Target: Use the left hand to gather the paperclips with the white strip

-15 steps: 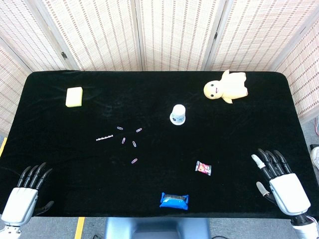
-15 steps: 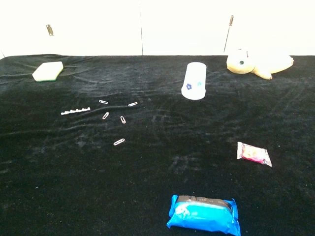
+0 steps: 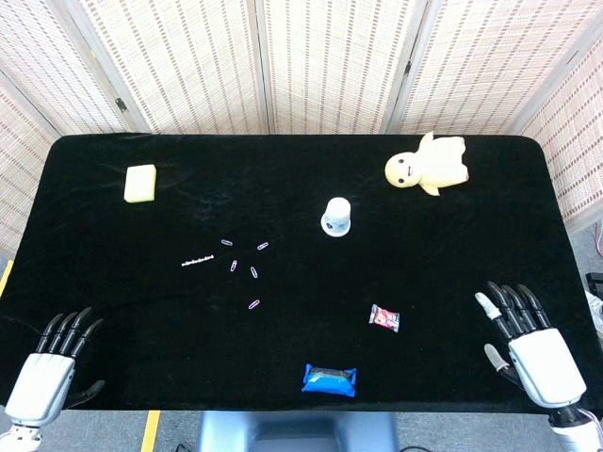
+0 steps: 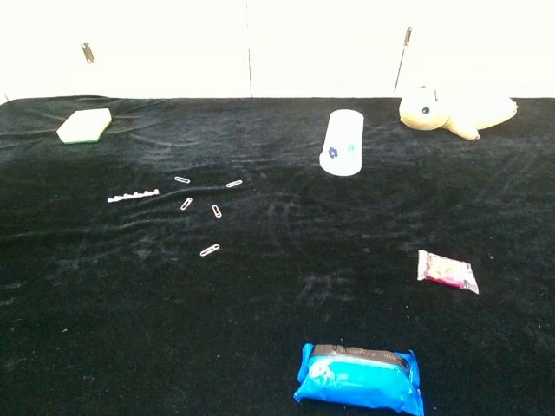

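Note:
Several small paperclips (image 3: 246, 266) (image 4: 206, 211) lie scattered on the black tablecloth, left of centre. A short white strip (image 3: 199, 260) (image 4: 133, 196) lies just left of them, apart from them. My left hand (image 3: 52, 367) hovers at the table's near left corner, fingers spread and holding nothing, far from the strip. My right hand (image 3: 526, 346) hovers at the near right corner, also spread and empty. Neither hand shows in the chest view.
A yellow sponge (image 3: 140, 183) lies at the back left. A white cup (image 3: 336, 217) standing upside down is near the middle, a yellow plush toy (image 3: 429, 165) at the back right. A small pink candy (image 3: 384, 318) and a blue packet (image 3: 329, 379) lie near the front.
My left hand has slipped slightly down and left toward the table's edge. Nothing else has moved.

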{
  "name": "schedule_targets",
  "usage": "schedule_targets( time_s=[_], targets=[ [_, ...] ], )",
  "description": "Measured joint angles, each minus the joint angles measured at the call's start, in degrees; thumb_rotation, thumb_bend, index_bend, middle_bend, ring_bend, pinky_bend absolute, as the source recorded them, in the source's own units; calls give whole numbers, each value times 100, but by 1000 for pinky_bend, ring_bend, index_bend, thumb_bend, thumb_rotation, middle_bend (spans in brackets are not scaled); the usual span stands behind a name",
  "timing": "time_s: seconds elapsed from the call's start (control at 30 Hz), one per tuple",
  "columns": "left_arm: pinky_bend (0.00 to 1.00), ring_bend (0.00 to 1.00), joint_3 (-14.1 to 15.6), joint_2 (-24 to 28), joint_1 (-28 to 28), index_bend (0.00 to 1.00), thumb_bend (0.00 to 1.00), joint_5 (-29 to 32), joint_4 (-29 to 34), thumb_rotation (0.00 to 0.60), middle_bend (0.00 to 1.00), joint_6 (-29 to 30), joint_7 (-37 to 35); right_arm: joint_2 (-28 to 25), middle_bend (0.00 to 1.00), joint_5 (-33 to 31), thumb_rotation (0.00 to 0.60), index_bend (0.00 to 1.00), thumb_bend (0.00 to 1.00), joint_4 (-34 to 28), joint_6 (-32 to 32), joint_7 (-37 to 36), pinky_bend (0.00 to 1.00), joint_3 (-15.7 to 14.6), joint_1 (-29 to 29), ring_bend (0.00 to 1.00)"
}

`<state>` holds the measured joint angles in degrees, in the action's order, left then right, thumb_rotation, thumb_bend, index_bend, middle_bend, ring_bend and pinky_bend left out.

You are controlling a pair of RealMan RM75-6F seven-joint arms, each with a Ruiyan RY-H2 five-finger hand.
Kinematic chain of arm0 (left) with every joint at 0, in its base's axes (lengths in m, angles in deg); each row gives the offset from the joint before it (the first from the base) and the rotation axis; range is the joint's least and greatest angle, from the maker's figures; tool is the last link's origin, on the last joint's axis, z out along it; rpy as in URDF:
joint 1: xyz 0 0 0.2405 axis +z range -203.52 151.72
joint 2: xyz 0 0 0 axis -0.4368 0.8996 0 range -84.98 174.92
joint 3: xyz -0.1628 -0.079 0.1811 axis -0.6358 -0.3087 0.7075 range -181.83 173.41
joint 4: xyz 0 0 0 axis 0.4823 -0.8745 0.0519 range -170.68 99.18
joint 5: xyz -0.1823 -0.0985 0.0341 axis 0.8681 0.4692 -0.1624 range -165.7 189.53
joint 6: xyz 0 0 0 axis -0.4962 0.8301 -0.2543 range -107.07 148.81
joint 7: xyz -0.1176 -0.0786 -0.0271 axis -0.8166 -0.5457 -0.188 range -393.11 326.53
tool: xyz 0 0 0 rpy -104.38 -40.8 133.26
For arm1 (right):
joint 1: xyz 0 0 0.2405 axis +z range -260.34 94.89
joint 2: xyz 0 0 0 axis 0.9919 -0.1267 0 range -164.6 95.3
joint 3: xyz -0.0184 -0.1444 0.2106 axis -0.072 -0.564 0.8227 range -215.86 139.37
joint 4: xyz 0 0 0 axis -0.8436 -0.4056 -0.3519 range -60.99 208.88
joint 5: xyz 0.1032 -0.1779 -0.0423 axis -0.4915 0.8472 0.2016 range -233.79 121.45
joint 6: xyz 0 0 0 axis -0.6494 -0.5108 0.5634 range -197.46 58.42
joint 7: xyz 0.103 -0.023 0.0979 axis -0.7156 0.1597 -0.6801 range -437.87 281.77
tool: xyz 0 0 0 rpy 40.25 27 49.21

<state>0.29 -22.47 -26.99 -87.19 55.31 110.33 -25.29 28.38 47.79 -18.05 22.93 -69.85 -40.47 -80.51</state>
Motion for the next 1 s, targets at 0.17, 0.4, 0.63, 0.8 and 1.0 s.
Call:
schedule_targets(
  time_s=[0.17, 0.4, 0.63, 0.8, 1.0],
  targets=[
    [73, 77, -104, 76, -176, 139, 104, 169, 186, 600, 172, -304, 42, -1, 0, -226, 600, 0, 358, -32, -497, -42, 0, 75, 222, 0],
    [673, 636, -458, 122, -742, 189, 118, 235, 395, 600, 651, -782, 164, 25, 0, -352, 600, 0, 358, -48, -679, -89, 0, 159, 400, 0],
    [989, 990, -1020, -236, -1195, 406, 236, 643, 232, 600, 997, -1057, 251, 72, 0, -233, 600, 0, 358, 106, -286, -397, 0, 205, 352, 0],
    [1000, 1000, -1221, -634, -1521, 487, 241, 814, -191, 600, 1000, -1226, 41, 100, 0, -130, 600, 0, 359, 198, -151, -662, 0, 242, 387, 0],
    [1000, 1000, -1491, -793, -1852, 504, 250, 1818, -58, 600, 1000, -1930, 251, 83, 0, -215, 600, 0, 358, 361, -130, -1228, 0, 344, 501, 0]
  ],
)
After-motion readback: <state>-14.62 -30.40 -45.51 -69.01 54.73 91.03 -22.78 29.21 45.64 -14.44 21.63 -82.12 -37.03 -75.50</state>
